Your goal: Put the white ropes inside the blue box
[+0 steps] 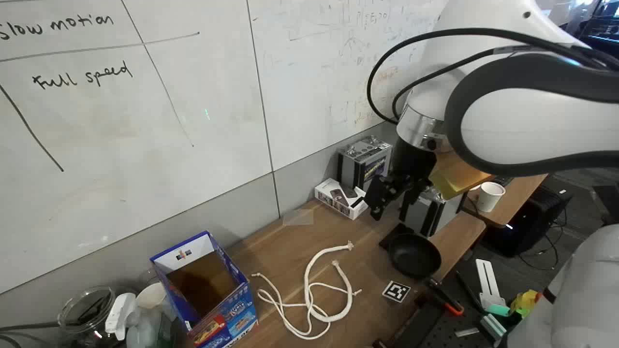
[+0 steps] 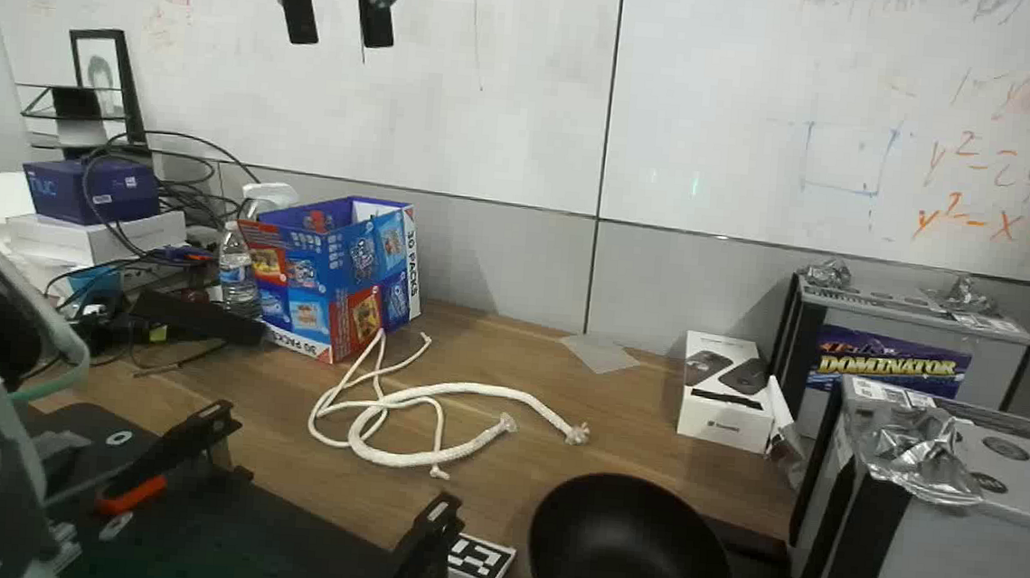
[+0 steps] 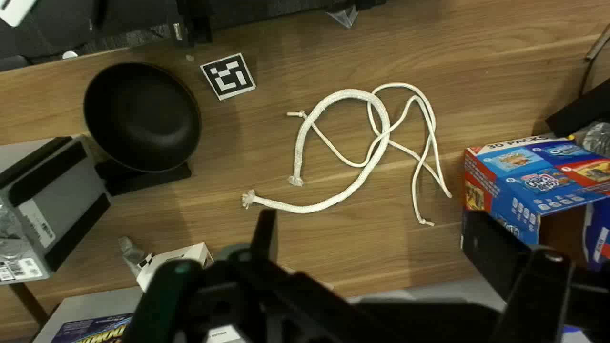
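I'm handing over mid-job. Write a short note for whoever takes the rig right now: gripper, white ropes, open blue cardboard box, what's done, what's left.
Gripper: the black two-finger gripper is open and holding nothing, above the brown wooden table.
Ropes: a thick white braided rope and a thin white cord lie loosely curled on the table, crossing each other.
Box: the blue printed cardboard box stands beside them, top open.
Done: neither rope is boxed.
Left: grasp both and put them inside; lifting one may drag the other.
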`<state>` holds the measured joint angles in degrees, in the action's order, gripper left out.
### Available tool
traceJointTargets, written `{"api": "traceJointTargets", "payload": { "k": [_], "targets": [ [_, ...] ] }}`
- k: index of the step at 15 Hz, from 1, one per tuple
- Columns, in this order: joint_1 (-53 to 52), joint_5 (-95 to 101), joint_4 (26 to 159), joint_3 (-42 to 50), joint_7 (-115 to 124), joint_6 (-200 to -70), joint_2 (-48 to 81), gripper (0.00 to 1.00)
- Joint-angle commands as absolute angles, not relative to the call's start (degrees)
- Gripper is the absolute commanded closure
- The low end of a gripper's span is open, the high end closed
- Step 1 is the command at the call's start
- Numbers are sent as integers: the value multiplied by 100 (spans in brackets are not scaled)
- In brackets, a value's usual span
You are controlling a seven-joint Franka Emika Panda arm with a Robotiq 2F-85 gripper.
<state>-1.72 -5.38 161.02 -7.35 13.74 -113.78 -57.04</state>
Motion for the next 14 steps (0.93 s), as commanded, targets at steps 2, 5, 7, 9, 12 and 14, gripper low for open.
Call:
{"api": "traceJointTargets", "payload": {
  "k": [2,5,7,9,12,14],
  "targets": [
    [-155,-548,16088,-745,1360,-11352,-5700,0],
    [-155,-548,16088,-745,1360,-11348,-5700,0],
    [-185,-569,16085,-754,1342,-11387,-5634,0],
    [-261,-620,16074,-775,1287,-11506,-5453,0],
    [-434,-753,16064,-730,1114,-11742,-4957,0],
    [-519,-782,16070,-764,1052,-12074,-4485,0]
  ]
}}
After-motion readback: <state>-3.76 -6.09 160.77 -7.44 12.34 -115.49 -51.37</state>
